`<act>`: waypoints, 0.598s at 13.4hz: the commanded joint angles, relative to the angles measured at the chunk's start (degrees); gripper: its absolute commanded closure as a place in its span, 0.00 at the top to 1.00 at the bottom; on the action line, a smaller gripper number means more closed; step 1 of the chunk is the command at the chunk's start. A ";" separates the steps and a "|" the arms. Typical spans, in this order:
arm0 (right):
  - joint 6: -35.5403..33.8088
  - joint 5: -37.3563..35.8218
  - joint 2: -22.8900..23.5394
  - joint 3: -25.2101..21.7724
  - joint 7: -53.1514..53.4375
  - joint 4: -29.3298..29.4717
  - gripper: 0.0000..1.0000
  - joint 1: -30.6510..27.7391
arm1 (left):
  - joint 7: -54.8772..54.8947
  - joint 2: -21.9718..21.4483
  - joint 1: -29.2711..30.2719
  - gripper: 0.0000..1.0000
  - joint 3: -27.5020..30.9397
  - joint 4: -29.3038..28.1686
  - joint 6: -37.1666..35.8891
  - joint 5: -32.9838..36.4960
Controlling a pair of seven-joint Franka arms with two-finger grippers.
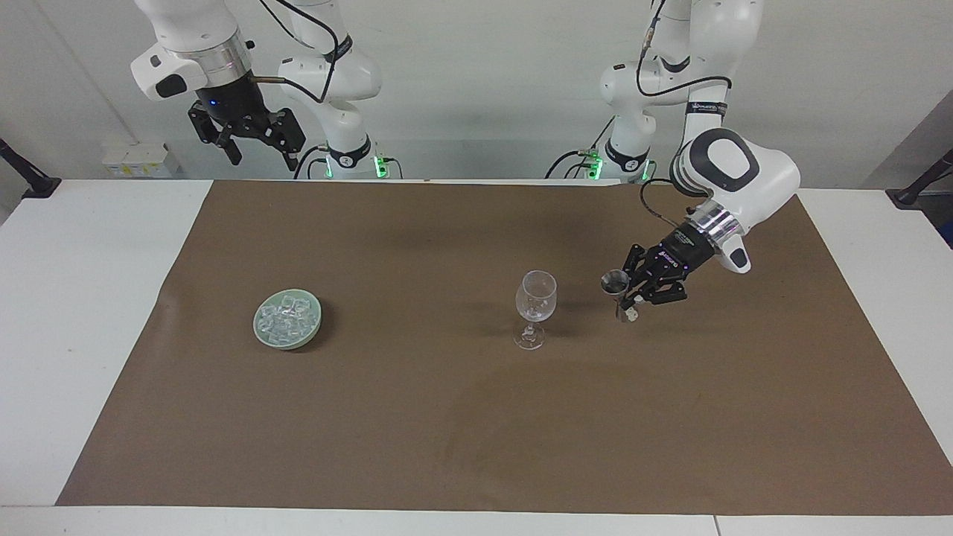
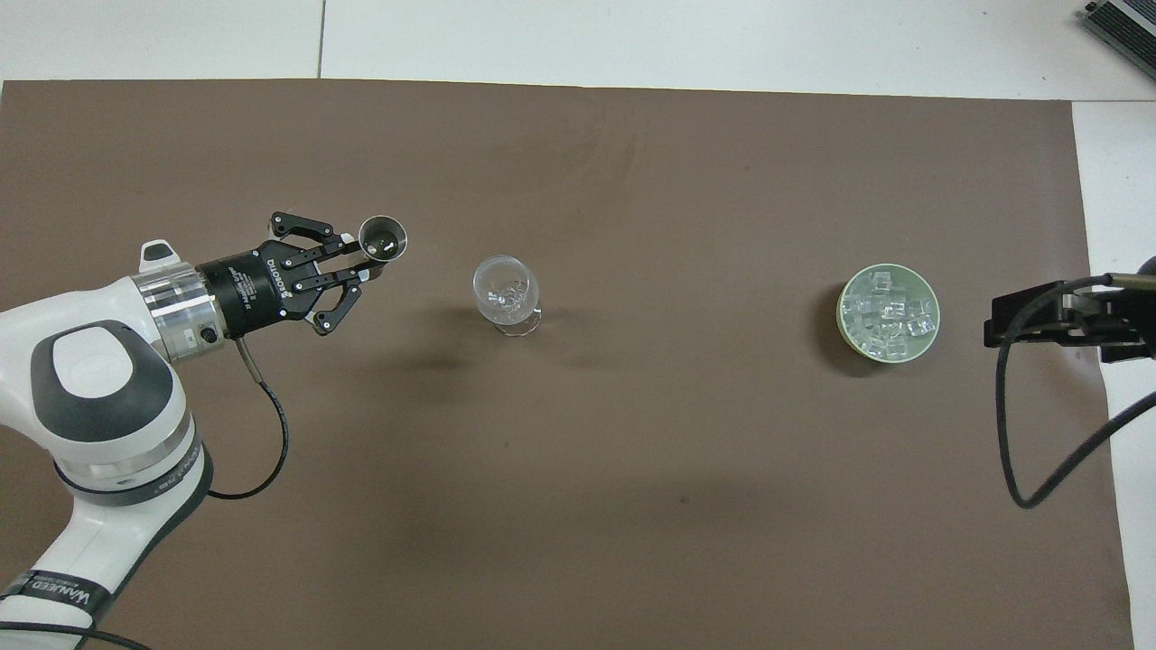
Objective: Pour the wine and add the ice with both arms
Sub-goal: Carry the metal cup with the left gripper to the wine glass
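Note:
A clear wine glass (image 1: 535, 308) (image 2: 506, 293) stands upright mid-mat. My left gripper (image 1: 628, 296) (image 2: 361, 257) is shut on a small metal measuring cup (image 1: 615, 286) (image 2: 383, 238), held upright above the mat beside the glass, toward the left arm's end. No wine shows in the cup or glass. The ice (image 1: 287, 317) (image 2: 889, 312) is a heap of clear cubes in a pale green bowl (image 1: 262, 333) (image 2: 847, 329) toward the right arm's end. My right gripper (image 1: 253, 138) (image 2: 1039, 318) waits open, raised high above the table edge at its own end.
A brown mat (image 1: 447, 417) (image 2: 578, 506) covers most of the white table (image 1: 82, 298). Black cables hang from both wrists (image 2: 262, 433) (image 2: 1020, 433). Black clamp posts stand at the table's corners (image 1: 30, 179).

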 commanded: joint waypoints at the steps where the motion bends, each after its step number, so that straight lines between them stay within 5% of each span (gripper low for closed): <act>1: 0.04 -0.75 -1.15 -0.05 -1.06 -1.30 1.00 0.12 | -0.78 -2.89 -3.97 0.00 0.82 -2.89 5.59 -3.21; 8: 0.04 -0.66 -1.15 -0.05 -1.06 -1.30 1.00 0.12 | -1.30 -4.03 -9.95 0.00 0.82 -3.43 14.74 -4.80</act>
